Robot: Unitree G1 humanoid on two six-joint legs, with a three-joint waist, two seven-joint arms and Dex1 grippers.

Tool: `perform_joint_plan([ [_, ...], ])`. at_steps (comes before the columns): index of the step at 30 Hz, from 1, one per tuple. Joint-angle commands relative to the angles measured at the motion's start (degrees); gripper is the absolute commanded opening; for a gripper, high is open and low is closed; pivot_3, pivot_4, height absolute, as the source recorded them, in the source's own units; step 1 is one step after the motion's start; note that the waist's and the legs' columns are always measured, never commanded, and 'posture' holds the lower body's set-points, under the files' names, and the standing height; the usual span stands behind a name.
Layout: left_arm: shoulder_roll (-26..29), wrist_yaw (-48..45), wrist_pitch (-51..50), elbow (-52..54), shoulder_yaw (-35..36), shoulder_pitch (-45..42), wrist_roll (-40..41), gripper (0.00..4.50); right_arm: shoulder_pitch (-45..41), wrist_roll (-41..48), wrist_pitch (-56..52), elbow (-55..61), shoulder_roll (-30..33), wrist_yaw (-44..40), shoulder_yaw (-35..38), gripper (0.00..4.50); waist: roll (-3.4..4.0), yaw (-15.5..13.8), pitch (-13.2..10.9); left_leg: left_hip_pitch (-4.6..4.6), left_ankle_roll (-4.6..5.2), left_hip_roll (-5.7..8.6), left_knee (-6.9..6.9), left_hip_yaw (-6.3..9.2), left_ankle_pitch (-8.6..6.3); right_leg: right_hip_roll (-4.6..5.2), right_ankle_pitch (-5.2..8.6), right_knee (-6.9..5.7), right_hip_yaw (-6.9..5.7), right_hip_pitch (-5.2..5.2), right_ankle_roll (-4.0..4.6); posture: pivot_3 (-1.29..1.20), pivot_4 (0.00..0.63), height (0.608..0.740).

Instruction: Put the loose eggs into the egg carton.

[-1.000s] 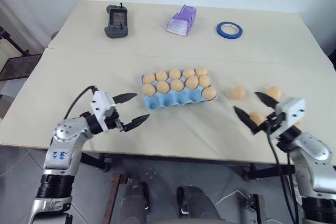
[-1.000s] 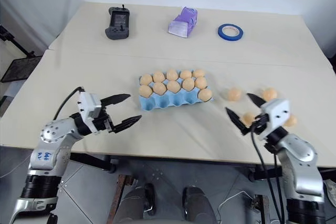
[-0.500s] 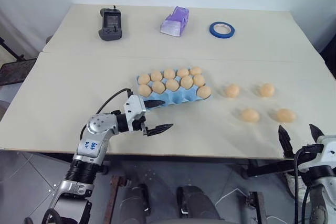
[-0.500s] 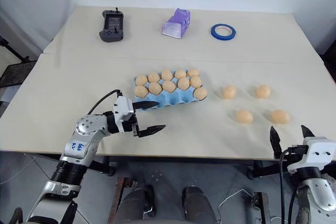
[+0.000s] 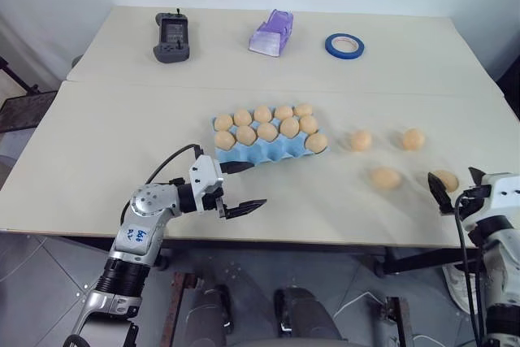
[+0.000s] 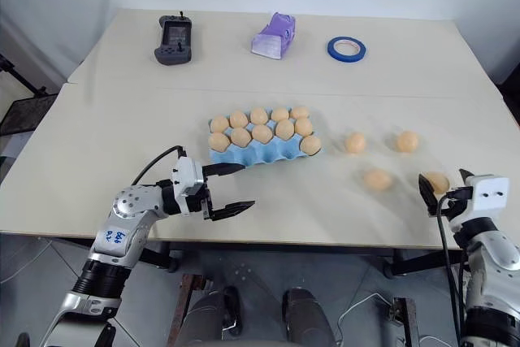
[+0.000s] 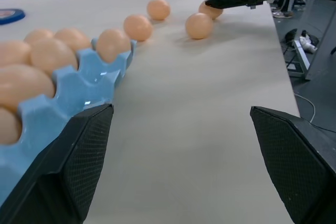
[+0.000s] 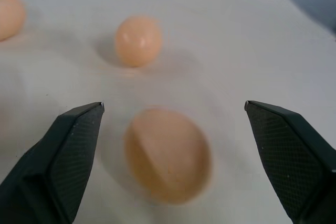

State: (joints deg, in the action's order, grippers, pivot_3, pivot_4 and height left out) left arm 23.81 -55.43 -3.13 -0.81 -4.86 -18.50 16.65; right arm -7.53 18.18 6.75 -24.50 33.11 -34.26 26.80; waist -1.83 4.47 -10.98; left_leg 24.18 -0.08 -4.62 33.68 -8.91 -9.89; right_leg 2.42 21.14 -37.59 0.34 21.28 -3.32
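Note:
The light blue egg carton (image 5: 272, 149) lies mid-table, with eggs in its back two rows and one at its right end. Several loose eggs lie to its right: two farther back (image 5: 360, 140) (image 5: 413, 138) and two nearer (image 5: 384, 177) (image 5: 444, 180). My right gripper (image 6: 444, 183) is open, level at the table's front right, its fingers either side of the nearest right egg (image 8: 168, 156) without touching it. My left gripper (image 5: 258, 184) is open and empty just in front of the carton's left half, pointing right along its front row of empty cups (image 7: 79, 82).
On the far table section sit a grey handheld controller (image 5: 171, 36), a purple-white tissue pack (image 5: 270, 32) and a blue tape roll (image 5: 344, 45). A seam (image 5: 122, 87) runs between the two table halves. The table's front edge (image 5: 341, 241) passes just under both grippers.
The head camera shifted early on. My right gripper dropped off toward the front right, then came in around the nearest right egg. My left gripper moved right to the carton's front, then held still.

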Motion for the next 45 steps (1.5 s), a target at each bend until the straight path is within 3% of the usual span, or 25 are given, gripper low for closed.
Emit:
perform_joint_plan([
  [1, 0.79, 0.64, -0.5, 3.84, 1.26, 0.86, 1.45, 4.47, -2.59, -0.46, 1.43, -3.72, 1.39, -2.46, -1.56, 4.32, 0.0, 0.03, 0.0, 0.0, 0.04, 0.0, 0.01, -0.02, 0.03, 0.0, -0.01, 0.0, 0.01, -0.01, -0.01, 0.0, 0.15, 0.74],
  [3, 0.99, 0.99, -0.81, 4.35, 1.58, 1.15, 1.47, 4.5, -3.67, -0.67, 1.98, -5.21, 1.27, -2.58, -2.09, 3.9, 0.0, 0.08, 0.0, -0.01, 0.05, -0.01, 0.04, -0.02, 0.03, 0.0, -0.01, -0.02, 0.0, -0.02, -0.02, 0.0, 0.15, 0.74],
  [9, 1.78, 2.24, -1.59, 6.25, 2.92, 2.87, 1.9, 4.5, -4.76, -0.24, 2.52, -3.28, 0.82, -3.71, -3.72, 1.83, 0.0, 0.2, 0.0, -0.01, -0.1, -0.01, 0.12, -0.01, -0.06, 0.01, -0.03, -0.05, 0.01, -0.05, -0.05, 0.0, 0.15, 0.74],
  [10, 1.84, 2.31, -1.69, 6.45, 3.07, 3.05, 1.96, 4.5, -4.74, -0.08, 2.36, -2.63, 0.83, -3.87, -3.87, 1.73, 0.01, 0.2, 0.0, -0.01, -0.1, -0.01, 0.12, -0.01, -0.06, 0.01, -0.03, -0.05, 0.01, -0.05, -0.05, 0.0, 0.15, 0.74],
  [16, 3.02, 5.38, -2.61, 7.33, 7.25, 6.53, 2.76, 4.5, -6.4, 5.36, -7.06, 17.49, -0.53, -6.06, -8.75, 1.68, 0.04, 0.5, -0.01, -0.02, -0.12, -0.09, 0.11, -0.02, -0.05, -0.04, -0.03, -0.16, 0.03, 0.02, -0.05, 0.0, 0.15, 0.74],
  [21, 4.35, 8.15, -2.3, 7.27, 11.36, 10.89, 2.5, 4.5, -10.72, 4.66, -14.21, 28.43, -3.07, -7.06, -19.33, 1.68, 0.03, 0.39, -0.01, -0.01, -0.17, -0.14, 0.09, 0.01, -0.04, -0.06, -0.01, -0.23, 0.01, 0.08, -0.01, 0.0, 0.15, 0.74],
  [27, 5.19, 10.0, -2.38, 9.12, 14.34, 15.76, 2.74, 4.5, -16.99, -1.66, -16.43, 24.69, -10.09, -3.76, -29.41, 1.68, 0.01, 0.16, -0.01, 0.09, -0.19, -0.08, -0.05, -0.03, -0.07, 0.09, 0.01, -0.16, -0.02, 0.21, 0.05, 0.0, 0.15, 0.74],
  [35, 5.67, 11.38, -3.04, 12.47, 15.95, 19.25, 3.01, 4.5, -21.56, -7.24, -10.82, 13.37, -14.67, -0.4, -30.39, 1.68, 0.01, 0.27, -0.01, 0.13, -0.2, 0.01, -0.43, -0.1, -0.09, 0.18, 0.03, 0.15, -0.03, 0.25, 0.09, 0.0, 0.15, 0.74],
  [43, 5.23, 12.21, -3.16, 13.42, 15.39, 19.82, 3.18, 4.5, -21.79, -5.57, -11.09, 15.82, -15.52, -2.07, -29.79, 4.42, 0.01, 0.41, -0.01, 0.12, -0.2, -0.03, -0.45, -0.11, -0.08, 0.11, 0.05, 0.13, -0.02, 0.28, 0.12, 0.0, 0.15, 0.74],
  [45, 5.15, 12.15, -3.14, 13.38, 15.02, 19.68, 3.19, 4.5, -21.85, -5.32, -11.59, 16.84, -15.66, -2.01, -29.78, 4.47, 0.01, 0.38, -0.01, 0.12, -0.2, -0.03, -0.43, -0.11, -0.08, 0.11, 0.05, 0.12, -0.02, 0.28, 0.12, 0.0, 0.15, 0.74],
])
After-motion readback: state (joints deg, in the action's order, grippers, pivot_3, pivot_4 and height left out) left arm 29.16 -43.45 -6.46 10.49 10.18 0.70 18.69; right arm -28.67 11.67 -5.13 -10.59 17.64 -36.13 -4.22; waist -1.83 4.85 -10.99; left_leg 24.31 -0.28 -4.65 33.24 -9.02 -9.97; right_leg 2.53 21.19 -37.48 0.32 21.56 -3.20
